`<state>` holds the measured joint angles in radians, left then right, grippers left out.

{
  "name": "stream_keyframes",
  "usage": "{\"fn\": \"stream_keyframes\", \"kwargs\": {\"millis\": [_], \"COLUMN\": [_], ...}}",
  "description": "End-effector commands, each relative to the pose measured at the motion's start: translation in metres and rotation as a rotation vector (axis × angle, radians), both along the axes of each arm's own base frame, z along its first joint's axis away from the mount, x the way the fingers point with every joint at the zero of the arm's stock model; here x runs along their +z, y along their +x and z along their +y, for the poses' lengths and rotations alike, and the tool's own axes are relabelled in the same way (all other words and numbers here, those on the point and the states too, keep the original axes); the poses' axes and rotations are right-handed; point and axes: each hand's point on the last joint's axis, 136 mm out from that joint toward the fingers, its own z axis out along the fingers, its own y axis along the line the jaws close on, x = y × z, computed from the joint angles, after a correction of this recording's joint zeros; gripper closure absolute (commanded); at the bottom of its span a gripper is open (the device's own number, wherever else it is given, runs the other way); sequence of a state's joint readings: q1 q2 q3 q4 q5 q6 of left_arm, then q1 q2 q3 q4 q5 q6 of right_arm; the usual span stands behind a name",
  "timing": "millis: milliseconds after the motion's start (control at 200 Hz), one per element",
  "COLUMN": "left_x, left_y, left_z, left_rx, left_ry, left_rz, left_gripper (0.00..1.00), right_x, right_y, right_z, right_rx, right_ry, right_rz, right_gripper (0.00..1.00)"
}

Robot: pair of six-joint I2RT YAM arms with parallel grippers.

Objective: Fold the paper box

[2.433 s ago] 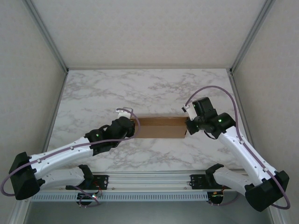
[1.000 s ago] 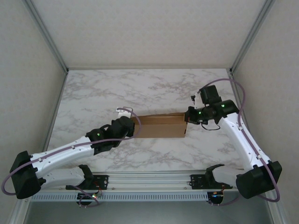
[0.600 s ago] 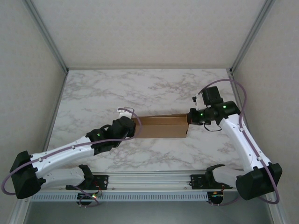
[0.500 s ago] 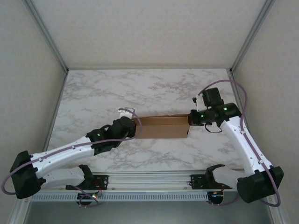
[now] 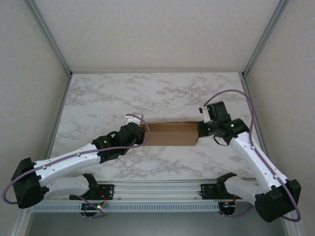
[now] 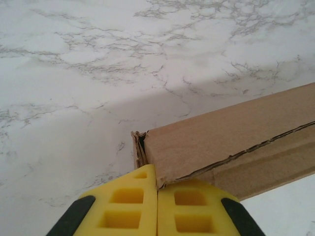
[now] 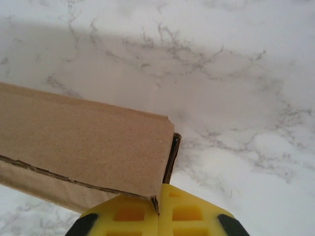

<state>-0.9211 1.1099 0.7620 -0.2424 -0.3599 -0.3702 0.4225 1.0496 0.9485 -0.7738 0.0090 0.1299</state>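
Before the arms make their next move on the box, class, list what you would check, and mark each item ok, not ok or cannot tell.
1. The left hand is shut on one end of the box: ok.
2. The right hand is shut on the opposite end: ok.
3. Arms apart, one at each end: ok.
4. Flap at the right end sits flush: not ok, a dark gap shows.
5. Box rests on the table: cannot tell.
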Motion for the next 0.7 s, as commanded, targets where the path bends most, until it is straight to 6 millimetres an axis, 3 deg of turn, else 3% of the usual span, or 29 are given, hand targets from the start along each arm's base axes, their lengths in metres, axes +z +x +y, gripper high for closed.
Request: {"fn": "stream_keyframes", "kwargs": {"millis": [0, 75, 145, 411, 546, 696], "left_x": [-0.043, -0.047, -0.050, -0.047, -0.049, -0.048], "left_y": [-0.013, -0.014, -0.015, -0.014, -0.014, -0.014], "left_z": [0.015, 0.015, 0.017, 0.022, 0.022, 0.025], "left_rx": [-0.004, -0.006, -0.001, 0.017, 0.022, 0.032], "left_ry": [0.105, 0.107, 0.113, 0.128, 0.137, 0.137], "left_rz": [0.106, 0.113, 0.115, 0.107, 0.112, 0.108], "left_gripper": [0.94, 0.94, 0.94, 0.94, 0.94, 0.94], "right_x": [-0.030, -0.033, -0.029, 0.034, 0.051, 0.075], "right_y": [-0.009, -0.011, -0.011, -0.018, -0.028, -0.028], "right_z": [-0.008, -0.009, -0.010, 0.012, 0.029, 0.029], "right_rx": [-0.053, -0.068, -0.064, 0.062, 0.163, 0.139], "right_ry": [-0.038, -0.042, -0.035, 0.140, 0.214, 0.291], "right_rz": [0.038, 0.021, -0.002, -0.195, -0.206, -0.285], "right_gripper": [0.95, 0.91, 0.80, 0.45, 0.42, 0.32]}}
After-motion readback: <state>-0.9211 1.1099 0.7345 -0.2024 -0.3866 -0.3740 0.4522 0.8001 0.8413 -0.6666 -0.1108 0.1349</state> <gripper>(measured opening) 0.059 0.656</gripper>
